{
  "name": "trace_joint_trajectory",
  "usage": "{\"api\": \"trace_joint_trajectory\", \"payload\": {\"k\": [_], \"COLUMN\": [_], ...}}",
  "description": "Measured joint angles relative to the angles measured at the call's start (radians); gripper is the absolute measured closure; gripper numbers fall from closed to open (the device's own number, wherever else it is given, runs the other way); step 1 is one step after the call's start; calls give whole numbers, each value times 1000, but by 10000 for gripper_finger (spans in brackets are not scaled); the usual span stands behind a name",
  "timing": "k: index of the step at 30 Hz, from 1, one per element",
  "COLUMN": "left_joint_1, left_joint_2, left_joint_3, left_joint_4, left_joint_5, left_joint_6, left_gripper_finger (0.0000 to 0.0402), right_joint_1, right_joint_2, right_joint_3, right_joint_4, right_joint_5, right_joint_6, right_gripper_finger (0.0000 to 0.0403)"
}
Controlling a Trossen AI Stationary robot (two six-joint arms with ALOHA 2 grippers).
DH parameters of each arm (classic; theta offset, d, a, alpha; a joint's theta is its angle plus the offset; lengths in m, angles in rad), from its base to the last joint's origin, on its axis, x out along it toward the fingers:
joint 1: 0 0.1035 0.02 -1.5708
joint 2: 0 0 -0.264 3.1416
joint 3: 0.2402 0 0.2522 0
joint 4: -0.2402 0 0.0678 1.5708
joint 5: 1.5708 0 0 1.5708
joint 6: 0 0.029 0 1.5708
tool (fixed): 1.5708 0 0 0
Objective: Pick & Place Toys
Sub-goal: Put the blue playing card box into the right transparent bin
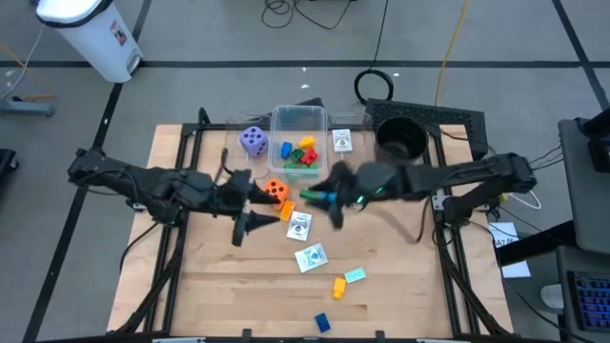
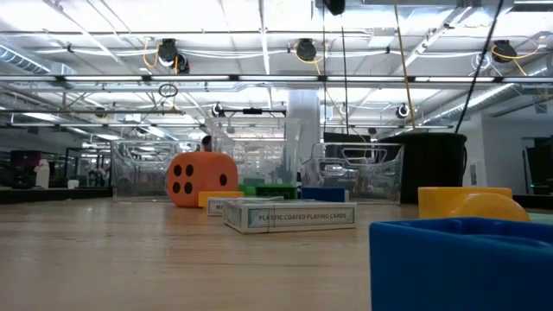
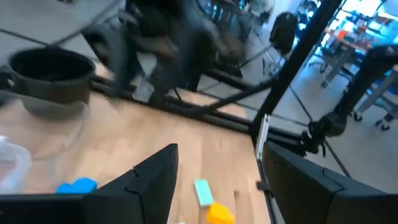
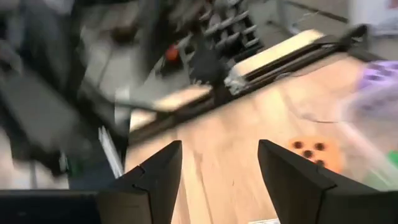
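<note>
- My right gripper (image 4: 219, 171), fingers spread, empty, sweeps near the tub (image 1: 298, 122) — it is well above the green block (image 1: 312, 194).
- Left gripper (image 3: 217, 180) — released too.

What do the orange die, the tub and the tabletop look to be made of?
Orange dotted die: matte, rounded corners, probably foam or soft plastic. Clear rectangular tub: see-through, glossy walls, likely hard plastic. Pale tabletop: visible grain and plank lines, apparently finished wood.
</note>
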Motion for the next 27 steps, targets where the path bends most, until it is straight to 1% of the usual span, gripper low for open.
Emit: {"api": "trace_joint_trajectory", "payload": {"k": [3, 6, 9, 15, 20, 27], "left_joint_1": [18, 30, 24, -9, -27, -28], "left_joint_2": [-36, -57, -68, -68, -64, -55], "left_joint_3": [0, 0, 0, 0, 0, 0], "left_joint_4": [-3, -3, -22, -73, -110, -109], "left_joint_5": [-2, -1, 0, 3, 5, 4], "left_joint_6": [14, 11, -2, -50, -82, -103], "left_gripper_finger": [160, 160, 160, 160, 160, 160], "right_joint_1": [54, 80, 82, 82, 82, 82], "right_joint_2": [99, 177, 234, 315, 371, 435], "right_joint_3": [56, 60, 59, 60, 60, 60], "right_joint_4": [-71, -84, -99, -144, -189, -201], "right_joint_5": [-41, -83, -145, -233, -288, -288], "right_joint_6": [-146, -263, -366, -417, -451, -528], "right_gripper_finger": [200, 200, 198, 185, 155, 99]}}
